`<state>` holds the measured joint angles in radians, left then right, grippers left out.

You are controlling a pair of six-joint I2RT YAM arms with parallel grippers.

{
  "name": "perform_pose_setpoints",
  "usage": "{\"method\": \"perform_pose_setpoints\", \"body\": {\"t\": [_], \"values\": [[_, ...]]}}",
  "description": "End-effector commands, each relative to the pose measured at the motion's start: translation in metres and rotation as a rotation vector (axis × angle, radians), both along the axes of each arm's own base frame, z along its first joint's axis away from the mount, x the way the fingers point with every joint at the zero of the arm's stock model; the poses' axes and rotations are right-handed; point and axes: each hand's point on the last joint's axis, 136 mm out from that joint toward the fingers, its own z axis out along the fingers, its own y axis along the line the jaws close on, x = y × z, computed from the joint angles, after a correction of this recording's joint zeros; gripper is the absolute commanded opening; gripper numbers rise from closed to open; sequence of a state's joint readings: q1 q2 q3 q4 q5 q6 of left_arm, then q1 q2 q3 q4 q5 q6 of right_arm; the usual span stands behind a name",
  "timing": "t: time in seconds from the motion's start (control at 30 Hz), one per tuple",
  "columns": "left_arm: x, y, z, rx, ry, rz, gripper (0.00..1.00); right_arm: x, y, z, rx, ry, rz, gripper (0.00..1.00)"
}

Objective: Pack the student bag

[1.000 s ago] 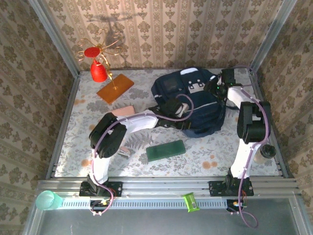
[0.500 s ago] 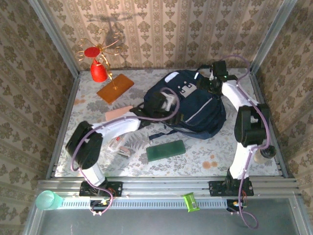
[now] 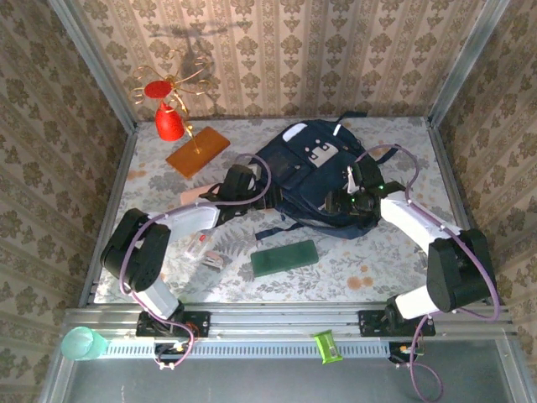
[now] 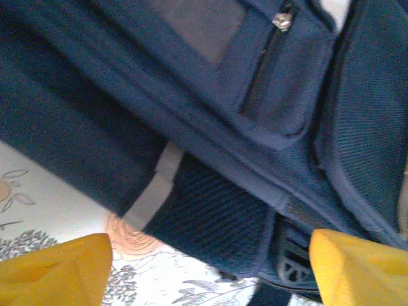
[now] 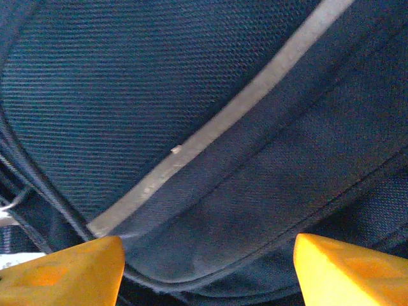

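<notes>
**Both arms released, backpack repositioned**
Top view: student bag (image 3: 306, 168) lies at the table's 1 o'clock; left gripper (image 3: 237, 181) has withdrawn to its 9 o'clock, right gripper (image 3: 340, 201) has swung to 5. Left wrist: jaws spread, empty, beside the zip pocket (image 4: 274, 89). Right wrist: jaws spread over the grey stripe (image 5: 223, 121). Packing likely comes next.

We are looking at a table (image 3: 151, 185) covered in floral cloth, with the navy student bag (image 3: 315, 172) lying on it. An orange board (image 3: 197, 151) and a red cone (image 3: 170, 124) are sitting well left of the bag. A green flat case (image 3: 284, 258) is lying just in front of the bag. A pink flat item (image 3: 195, 195) is resting near the bag's left side.
</notes>
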<state>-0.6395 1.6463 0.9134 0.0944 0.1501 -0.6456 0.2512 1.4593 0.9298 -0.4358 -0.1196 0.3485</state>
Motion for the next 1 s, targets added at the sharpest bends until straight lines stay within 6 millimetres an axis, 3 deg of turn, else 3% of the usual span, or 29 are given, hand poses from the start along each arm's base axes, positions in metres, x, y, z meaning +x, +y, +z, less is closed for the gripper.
{"method": "perform_pose_setpoints", "body": {"t": [0.0, 0.3, 0.63, 0.97], "values": [[0.006, 0.009, -0.005, -0.031, 0.008, 0.079, 0.86, 0.02, 0.003, 0.0, 0.018, -0.051, -0.015, 0.72], [0.02, -0.01, -0.014, -0.07, 0.034, 0.07, 0.9, 0.04, -0.006, -0.016, -0.054, -0.026, 0.001, 0.72], [0.037, -0.031, -0.037, -0.072, 0.065, 0.065, 0.75, 0.056, -0.021, -0.016, -0.185, -0.04, 0.027, 0.71], [0.043, -0.036, -0.052, -0.065, 0.072, 0.07, 0.58, 0.057, -0.018, -0.006, -0.175, -0.064, 0.045, 0.72]]}}
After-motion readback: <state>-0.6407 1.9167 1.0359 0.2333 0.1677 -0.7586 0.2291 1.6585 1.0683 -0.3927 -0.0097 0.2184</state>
